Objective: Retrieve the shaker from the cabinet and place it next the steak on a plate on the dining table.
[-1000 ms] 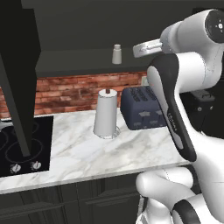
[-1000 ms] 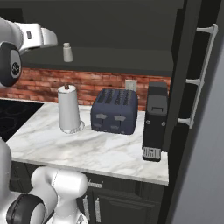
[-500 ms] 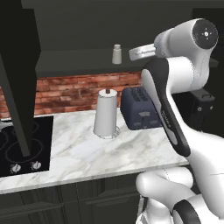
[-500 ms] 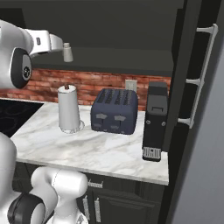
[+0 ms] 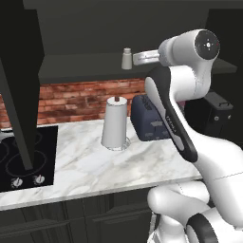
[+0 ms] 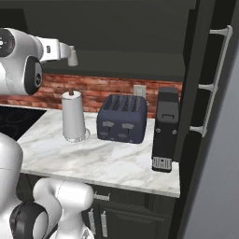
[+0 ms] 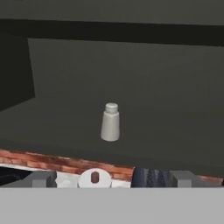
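In the left base view the shaker (image 5: 126,58) stands upright on the cabinet (image 5: 85,66) shelf, above the paper-towel roll (image 5: 115,122) on the counter (image 5: 109,163). The pincer (image 5: 138,58) is level with it and just beside it, not touching. The arm rises from the lower right, folds at a high elbow and sends the hand out flat toward the shelf.

In the right base view the pincer (image 6: 69,52) points right along the shelf, and the shaker (image 6: 73,57) sits at its tip — contact cannot be judged from here. The toaster (image 6: 122,117) and a black appliance (image 6: 166,129) stand below on the counter.

In the hand view the shaker (image 7: 110,122) stands centred ahead, well apart from the two finger tips (image 7: 43,178), which are spread wide with nothing between them. To do this step well, the hand should probably go straight and level — keeping the shaker centred — and close only around its body, below the cap, without nudging it over.
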